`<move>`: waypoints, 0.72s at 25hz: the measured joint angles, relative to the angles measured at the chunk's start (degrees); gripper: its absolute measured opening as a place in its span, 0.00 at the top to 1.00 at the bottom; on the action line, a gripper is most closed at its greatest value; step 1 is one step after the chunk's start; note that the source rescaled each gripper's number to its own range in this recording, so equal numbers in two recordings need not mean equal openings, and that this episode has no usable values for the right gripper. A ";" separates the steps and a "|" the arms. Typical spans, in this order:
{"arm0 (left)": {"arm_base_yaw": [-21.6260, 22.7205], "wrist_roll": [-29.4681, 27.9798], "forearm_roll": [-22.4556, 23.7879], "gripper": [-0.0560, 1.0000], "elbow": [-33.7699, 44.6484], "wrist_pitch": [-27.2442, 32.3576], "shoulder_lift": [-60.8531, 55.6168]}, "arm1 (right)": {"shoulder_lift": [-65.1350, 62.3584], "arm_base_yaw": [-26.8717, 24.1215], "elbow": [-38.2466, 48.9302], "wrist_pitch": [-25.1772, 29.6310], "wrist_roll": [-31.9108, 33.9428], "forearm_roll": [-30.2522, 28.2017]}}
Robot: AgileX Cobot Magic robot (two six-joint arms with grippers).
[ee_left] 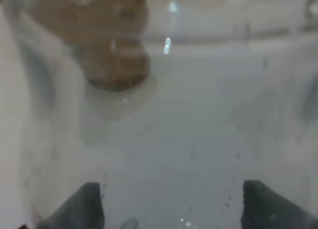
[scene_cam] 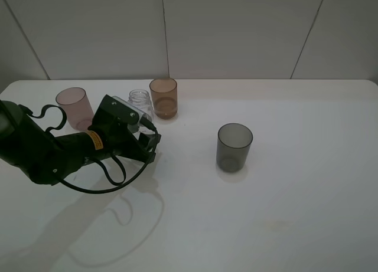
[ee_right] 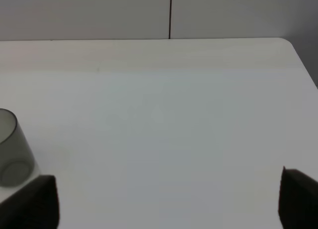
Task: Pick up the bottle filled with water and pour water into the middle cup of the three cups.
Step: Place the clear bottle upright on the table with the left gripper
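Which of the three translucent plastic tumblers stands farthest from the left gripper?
The dark smoky-grey tumbler, alone near the table's middle. The pinkish-mauve tumbler and the orange-brown tumbler both stand close to the left gripper.

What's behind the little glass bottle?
Just behind and right of the bottle stands the orange-brown cup, with the white wall beyond. The left gripper covers the bottle's lower part, so its base stays hidden.

Dark green-black arm [scene_cam: 41, 151] — looping black cables, yellow label.
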 joint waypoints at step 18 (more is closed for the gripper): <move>0.00 1.00 -2.09 0.03 0.10 -0.81 -5.71 | 0.00 0.00 0.00 0.00 0.00 0.00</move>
